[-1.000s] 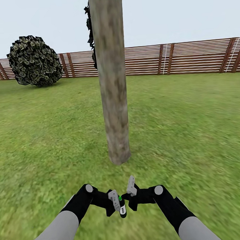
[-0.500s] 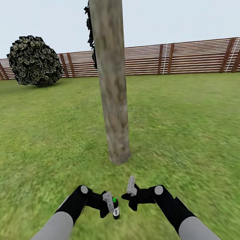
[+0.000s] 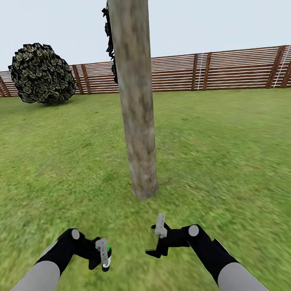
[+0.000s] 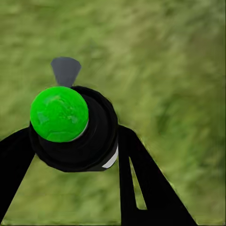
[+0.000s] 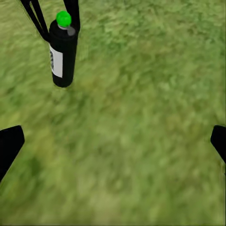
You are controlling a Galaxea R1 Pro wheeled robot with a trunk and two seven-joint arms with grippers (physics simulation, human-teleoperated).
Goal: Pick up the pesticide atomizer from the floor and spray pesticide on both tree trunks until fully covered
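The pesticide atomizer (image 3: 106, 257) is a small black bottle with a green top and a white label. My left gripper (image 3: 103, 255) is shut on it low over the grass, to the left of the trunk's base. The left wrist view looks down on the atomizer's green top (image 4: 59, 113) between two black fingers (image 4: 134, 174). In the right wrist view the atomizer (image 5: 62, 52) hangs upright over the lawn. My right gripper (image 3: 156, 240) is open and holds nothing, its fingertips (image 5: 10, 145) spread wide. An upright, mottled grey-brown tree trunk (image 3: 135, 98) stands straight ahead; its canopy is out of view.
Green lawn (image 3: 233, 147) stretches all round. A reddish-brown slat fence (image 3: 227, 69) closes the far side. A round dark bush (image 3: 41, 74) stands at the back left, and dark foliage (image 3: 109, 36) peeks out behind the trunk.
My left arm has swung out to the left and slightly lower, carrying the atomizer away from the right gripper. The right arm and the view have stayed put.
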